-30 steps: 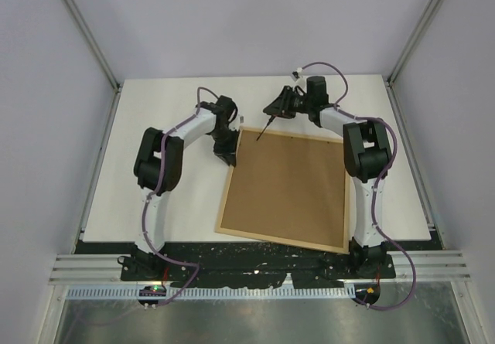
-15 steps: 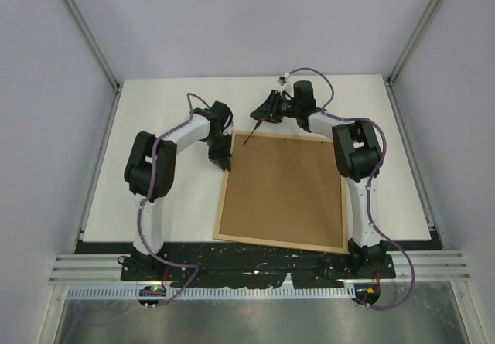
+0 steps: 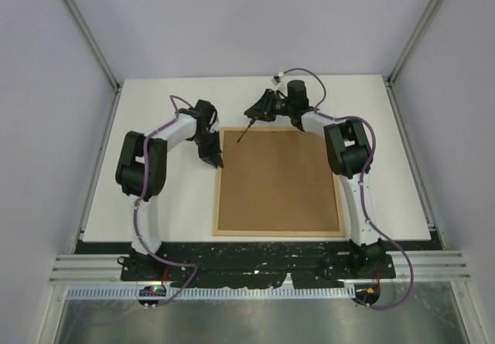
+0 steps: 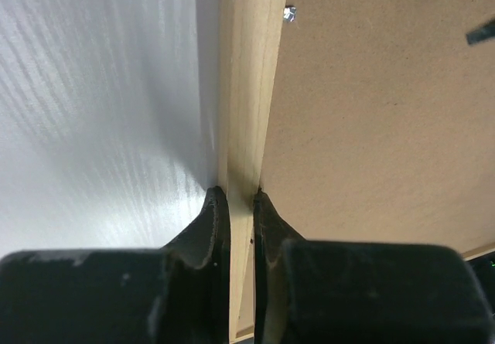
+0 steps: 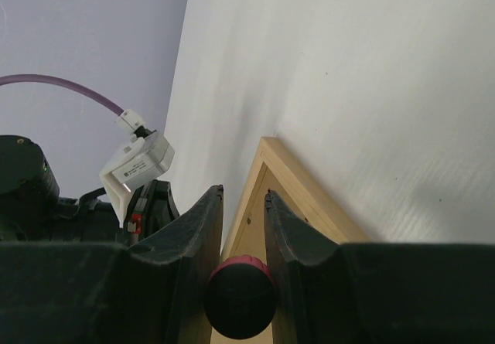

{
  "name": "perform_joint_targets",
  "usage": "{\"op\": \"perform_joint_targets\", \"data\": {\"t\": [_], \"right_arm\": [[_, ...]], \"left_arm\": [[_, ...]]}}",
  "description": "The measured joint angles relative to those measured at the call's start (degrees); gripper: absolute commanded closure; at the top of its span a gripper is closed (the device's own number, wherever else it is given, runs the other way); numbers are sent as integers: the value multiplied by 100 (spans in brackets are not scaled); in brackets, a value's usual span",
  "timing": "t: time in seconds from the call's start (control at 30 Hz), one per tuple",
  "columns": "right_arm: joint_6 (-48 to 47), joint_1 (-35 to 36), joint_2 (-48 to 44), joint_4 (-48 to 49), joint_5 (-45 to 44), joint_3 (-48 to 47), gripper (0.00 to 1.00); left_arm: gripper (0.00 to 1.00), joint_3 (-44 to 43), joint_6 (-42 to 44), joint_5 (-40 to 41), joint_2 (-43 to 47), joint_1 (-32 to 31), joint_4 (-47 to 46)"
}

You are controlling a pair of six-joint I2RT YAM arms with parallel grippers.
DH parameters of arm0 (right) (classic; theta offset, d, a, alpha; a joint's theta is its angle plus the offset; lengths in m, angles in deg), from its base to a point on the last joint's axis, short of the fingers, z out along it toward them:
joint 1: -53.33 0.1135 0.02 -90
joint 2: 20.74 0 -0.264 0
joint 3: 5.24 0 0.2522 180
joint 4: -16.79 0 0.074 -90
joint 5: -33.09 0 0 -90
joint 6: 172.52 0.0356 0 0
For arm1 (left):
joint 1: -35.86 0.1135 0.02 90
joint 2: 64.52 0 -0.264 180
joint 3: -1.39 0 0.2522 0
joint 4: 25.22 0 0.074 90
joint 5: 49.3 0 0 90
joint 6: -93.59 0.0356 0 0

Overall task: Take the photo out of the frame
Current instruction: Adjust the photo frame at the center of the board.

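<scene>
From where I stand, the job looks barely begun. The frame [image 3: 278,182] lies flat and face down on the white surface [image 3: 155,197], square to the near edge, with its brown back panel [image 4: 371,127] turned up and seated inside the light-wood rails. I can't see the photo anywhere. It has to be underneath that panel, facing the surface, so nothing has come out yet.

The left hand [image 3: 214,157] is at the frame's left rail, toward the far corner. Its wrist view shows the two fingers pinched together on the thin wooden rail, one on the outer side and one on the panel side, which reads to me as a steadying hold. The right hand [image 3: 251,118] reaches in over the far edge. It is clamped on the round, red-rimmed handle of a slim dark tool [image 3: 246,132], whose tip points down at the panel just inside the far-left corner.

A small metal tab [image 4: 290,13] sits at the seam between rail and panel, close to where the tip aims. I'd guess it is one of the retainers holding the back in.

What remains is nearly everything: turning or bending the tabs aside, lifting the panel off, then picking out the photo itself.
</scene>
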Motion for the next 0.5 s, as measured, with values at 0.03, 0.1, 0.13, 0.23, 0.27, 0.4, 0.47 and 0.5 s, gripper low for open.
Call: {"op": "perform_joint_targets", "data": {"t": [0.03,0.1,0.13,0.23,0.27,0.4,0.47,0.5], "right_arm": [[15,0,68,22,7,-79,92],[83,2,223,109,24,-238,92],[107,2,291,144,28,-304,92],[175,7,584,197,57,-575,92],[195,9,686,205,66,-671,92],[291,15,990,212,149,-957,92],[326,17,1082,271,236,-1084,92],[345,22,1108,328,269,-1113,92]], "left_arm": [[72,0,-2,-4,0,-22,-15],[60,2,-2,-20,0,-74,-59],[57,2,-11,-57,0,-101,-87],[47,9,-28,-136,57,-146,-149],[45,9,-9,-138,103,-153,-149],[45,-52,131,-131,407,-105,-122],[47,-256,240,-136,439,0,-74],[48,-367,291,-142,422,57,-52]]}}
